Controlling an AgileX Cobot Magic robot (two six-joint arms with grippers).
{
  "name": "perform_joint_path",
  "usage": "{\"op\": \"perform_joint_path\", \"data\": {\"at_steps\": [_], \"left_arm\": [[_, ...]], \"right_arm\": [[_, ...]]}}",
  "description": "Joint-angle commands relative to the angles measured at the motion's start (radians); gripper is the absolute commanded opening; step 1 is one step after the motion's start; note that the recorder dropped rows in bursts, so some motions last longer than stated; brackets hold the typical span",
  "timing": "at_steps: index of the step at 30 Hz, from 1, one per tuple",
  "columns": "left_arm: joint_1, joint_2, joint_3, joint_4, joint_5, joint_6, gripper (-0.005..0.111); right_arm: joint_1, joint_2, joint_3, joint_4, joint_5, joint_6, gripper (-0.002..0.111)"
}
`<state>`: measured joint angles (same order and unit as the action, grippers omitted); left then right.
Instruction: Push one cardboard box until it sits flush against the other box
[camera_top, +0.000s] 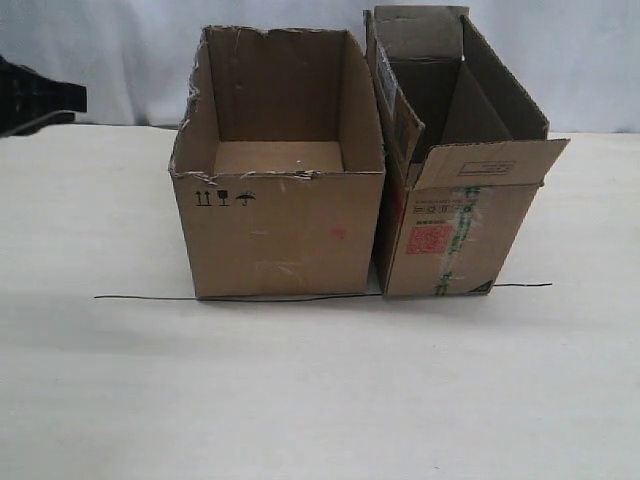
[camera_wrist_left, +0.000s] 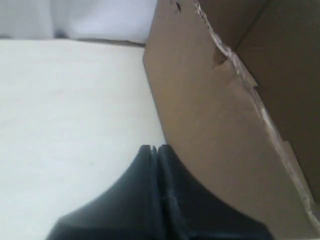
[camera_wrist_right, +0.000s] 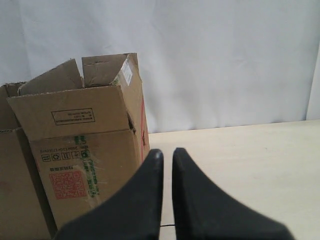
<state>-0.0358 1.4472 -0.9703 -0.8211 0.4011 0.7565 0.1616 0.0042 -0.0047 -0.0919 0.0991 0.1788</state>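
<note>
Pale counter (camera_top: 320, 390) nearest, crossed by a thin black line (camera_top: 140, 297); on that line, cardboard box (camera_top: 278, 170) at centre-left, its side close against the other box (camera_top: 455, 160) to the right. Left end effector (camera_wrist_left: 154, 148) pinched closed just beside the ragged-edged box wall. Right end effector (camera_wrist_right: 167, 152) narrowed to a slit, empty, near the stamped box.

exterior: frontal, elevated | left wrist: close beside cardboard box (camera_wrist_left: 215, 125) | right wrist: faces other box (camera_wrist_right: 85, 145)
</note>
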Motion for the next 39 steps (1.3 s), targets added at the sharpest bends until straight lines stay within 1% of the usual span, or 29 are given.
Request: {"op": "perform_joint_path", "data": {"at_steps": [1, 4, 7, 11, 15, 27, 39], "left_arm": [[0.037, 0.140, 0.002, -0.419, 0.124, 0.358, 0.000], [0.035, 0.199, 0.002, -0.563, 0.150, 0.447, 0.000], [0.035, 0.234, 0.002, -0.656, 0.164, 0.501, 0.000], [0.035, 0.251, 0.002, -0.713, 0.259, 0.513, 0.000], [0.035, 0.251, 0.002, -0.789, 0.309, 0.529, 0.000], [0.034, 0.251, 0.002, -0.828, 0.381, 0.529, 0.000], [-0.012, 0.251, 0.002, -0.840, 0.371, 0.529, 0.000]], "right_arm": [[0.003, -0.004, 0.005, -0.005, 0.003, 0.000, 0.005], [0.003, -0.004, 0.005, -0.005, 0.003, 0.000, 0.005], [0.003, -0.004, 0.005, -0.005, 0.003, 0.000, 0.005], [0.003, -0.004, 0.005, -0.005, 0.003, 0.000, 0.005], [0.003, -0.004, 0.005, -0.005, 0.003, 0.000, 0.005], [0.003, -0.004, 0.005, -0.005, 0.003, 0.000, 0.005], [0.003, -0.004, 0.005, -0.005, 0.003, 0.000, 0.005]]}}
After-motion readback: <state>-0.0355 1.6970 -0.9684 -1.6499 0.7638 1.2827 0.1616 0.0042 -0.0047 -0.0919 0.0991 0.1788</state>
